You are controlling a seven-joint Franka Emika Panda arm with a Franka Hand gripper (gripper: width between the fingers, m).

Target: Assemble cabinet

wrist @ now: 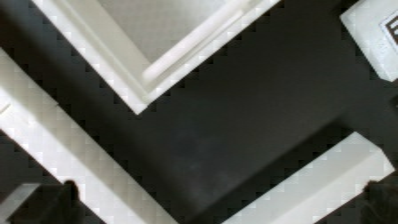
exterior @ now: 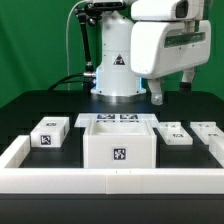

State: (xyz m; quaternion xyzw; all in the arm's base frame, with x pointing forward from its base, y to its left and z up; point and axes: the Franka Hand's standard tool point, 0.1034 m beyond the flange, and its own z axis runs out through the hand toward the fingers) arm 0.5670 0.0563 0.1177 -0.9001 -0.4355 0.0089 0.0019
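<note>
gripper (exterior: 172,90) sits high at the exterior view's right, well above the table (exterior: 30,108) and clear of every part. two dark fingers (exterior: 157,94) hang under the white hand, spread wide with nothing between them. the wrist view agrees: dark shapes in the two bottom corners, and between them only black table and diagonal white bars (wrist: 146,72). so the jaws are wide apart and holding nothing. can't tell which white pieces those bars are.

cabinet box (exterior: 118,148) stands upright at front centre of the table, just behind the front run of the rail (exterior: 60,181). its open top faces up and one square tag shows on its near face. nothing visible inside it from this angle.

small tagged block (exterior: 48,133) is on the table to the exterior view's left of the box, near it but apart, with one tag on its near face.

two flat tagged pieces (exterior: 175,133) lie side by side to the exterior view's right of the box, with a gap between them, roughly under the gripper.

marker board (exterior: 118,119) lies flat just behind the box, in front of the arm base (exterior: 113,75). can't tell whether board and box touch.

the rail also runs back along both sides of the table.
</note>
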